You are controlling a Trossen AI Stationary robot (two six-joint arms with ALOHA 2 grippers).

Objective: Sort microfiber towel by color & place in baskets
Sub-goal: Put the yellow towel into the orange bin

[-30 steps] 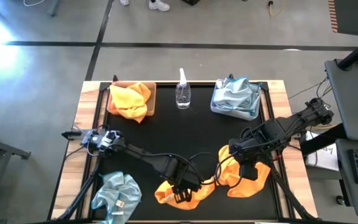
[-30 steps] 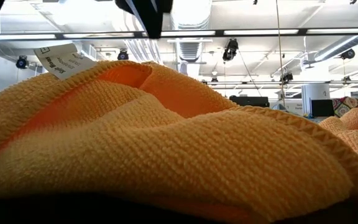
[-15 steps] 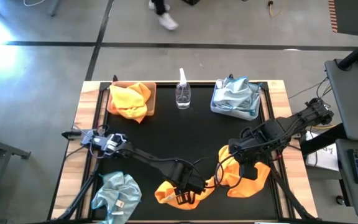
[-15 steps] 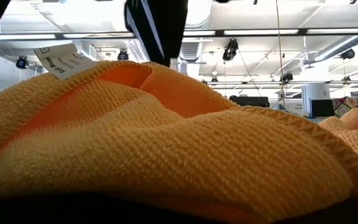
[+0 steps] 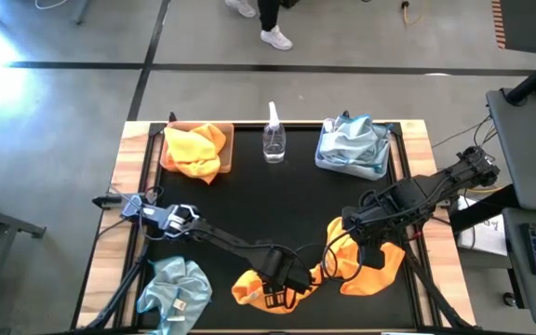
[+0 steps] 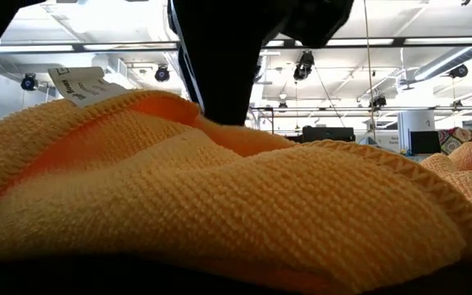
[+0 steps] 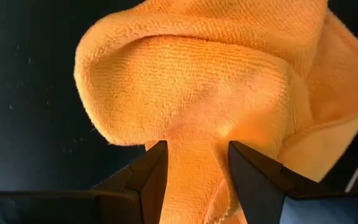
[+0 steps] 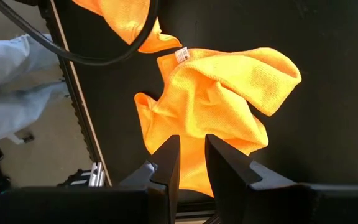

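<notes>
Two orange towels lie on the black mat near the front. My left gripper (image 5: 275,290) is down on the middle one (image 5: 254,284), open around a raised fold of it (image 7: 197,162). That towel fills the low view (image 6: 220,213), with its white tag (image 6: 80,82) up. My right gripper (image 5: 368,249) is nearly shut, high above the right orange towel (image 5: 372,270). A pale blue towel (image 5: 175,290) lies crumpled at the near left. The tan basket (image 5: 167,140) holds an orange towel, and the grey-blue basket (image 5: 322,160) holds blue ones. My left gripper has a raised fold (image 7: 194,140) of the middle orange towel between its two fingers, coming from above. The cloth lies loose between the fingers. The rest of the towel lies on the mat. My right gripper has nothing of the right orange towel (image 8: 191,146) between its two fingers, which stand close together. The towel lies spread and crumpled on the mat (image 8: 216,93).
A clear spray bottle (image 5: 273,140) stands between the two baskets at the far edge. A person's feet (image 5: 270,28) show on the floor beyond the table. Bare black mat (image 5: 268,209) lies in the middle.
My left gripper has come down and a little toward the table's right onto the middle orange towel, sinking into its top fold. My right arm has kept still. A person has walked along beyond the far edge.
</notes>
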